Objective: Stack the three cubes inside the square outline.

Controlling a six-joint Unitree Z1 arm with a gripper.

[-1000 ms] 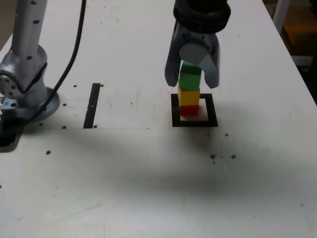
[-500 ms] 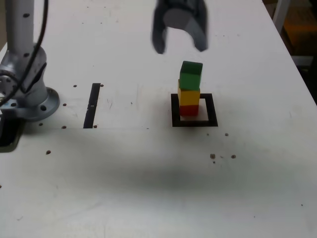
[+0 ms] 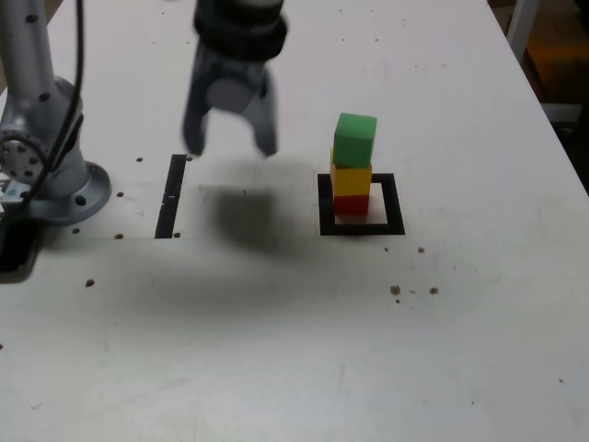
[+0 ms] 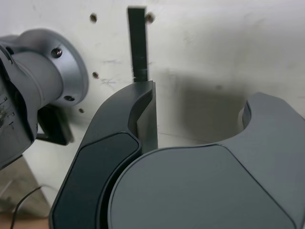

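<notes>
Inside the square outline (image 3: 394, 206) stand the three cubes in one upright column: the red cube (image 3: 351, 205) at the base, the yellow cube (image 3: 351, 180) on it, the green cube (image 3: 354, 139) on top, set slightly askew. My gripper (image 3: 230, 146) hangs above the table well to the exterior view's left of the stack, open, with nothing between its fingers. In the wrist view my gripper (image 4: 198, 98) shows spread jaws over bare white table, and neither the cubes nor the outline appear there.
A thin black strip (image 3: 171, 194) (image 4: 138, 43) lies on the table just left of my gripper in the exterior view. The arm's grey base (image 3: 46, 175) (image 4: 40, 78) stands at the exterior view's left edge. Small dark specks (image 3: 396, 290) dot the white tabletop.
My gripper let go of the green cube, moved off the stack and swung to the exterior view's left. The three-cube stack stayed standing in the outline.
</notes>
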